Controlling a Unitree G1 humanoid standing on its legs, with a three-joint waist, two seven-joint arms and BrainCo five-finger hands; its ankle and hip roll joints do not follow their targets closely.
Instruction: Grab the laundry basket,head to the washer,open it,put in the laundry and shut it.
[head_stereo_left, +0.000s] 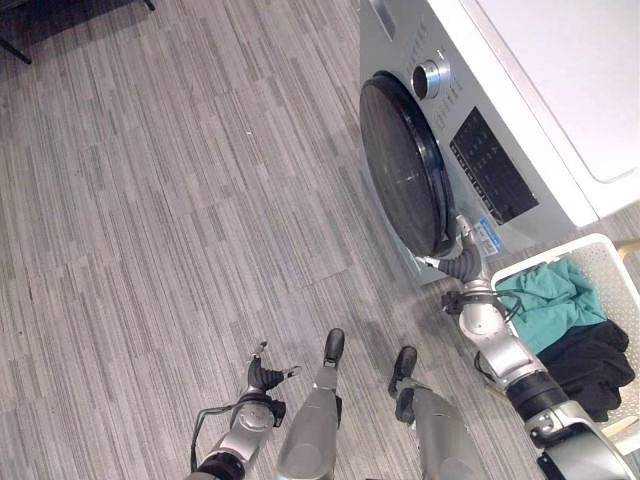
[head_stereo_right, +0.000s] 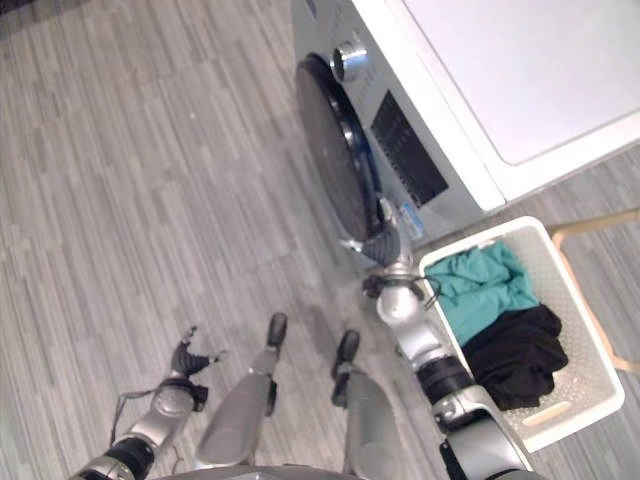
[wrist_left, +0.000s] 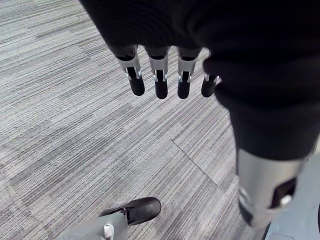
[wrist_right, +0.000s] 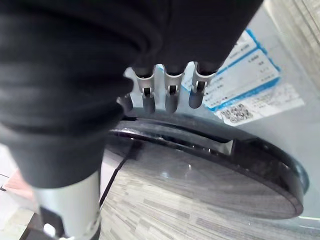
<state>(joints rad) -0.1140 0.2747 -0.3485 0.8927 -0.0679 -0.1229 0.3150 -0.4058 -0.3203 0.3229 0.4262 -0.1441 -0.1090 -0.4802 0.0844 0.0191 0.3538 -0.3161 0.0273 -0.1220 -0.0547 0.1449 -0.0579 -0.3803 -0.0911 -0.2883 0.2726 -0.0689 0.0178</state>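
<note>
The silver washer (head_stereo_left: 500, 120) stands at the upper right, and its dark round door (head_stereo_left: 400, 165) lies against the front. My right hand (head_stereo_left: 462, 262) reaches up to the door's lower rim. In the right wrist view its fingers (wrist_right: 170, 95) are straight, with their tips at the seam between the door (wrist_right: 210, 175) and the washer's front. It holds nothing. The white laundry basket (head_stereo_right: 590, 330) sits on the floor to the right of that arm, with a teal cloth (head_stereo_right: 480, 285) and a black cloth (head_stereo_right: 515, 350) in it. My left hand (head_stereo_left: 265, 378) hangs open, low over the floor.
The washer's own top (head_stereo_left: 570, 70) is white. A wooden frame (head_stereo_right: 590, 225) stands beside the basket's far side. A blue and white label (wrist_right: 250, 85) is stuck on the washer's front to the right of the door's lower end. Grey plank floor (head_stereo_left: 180, 200) spreads to the left.
</note>
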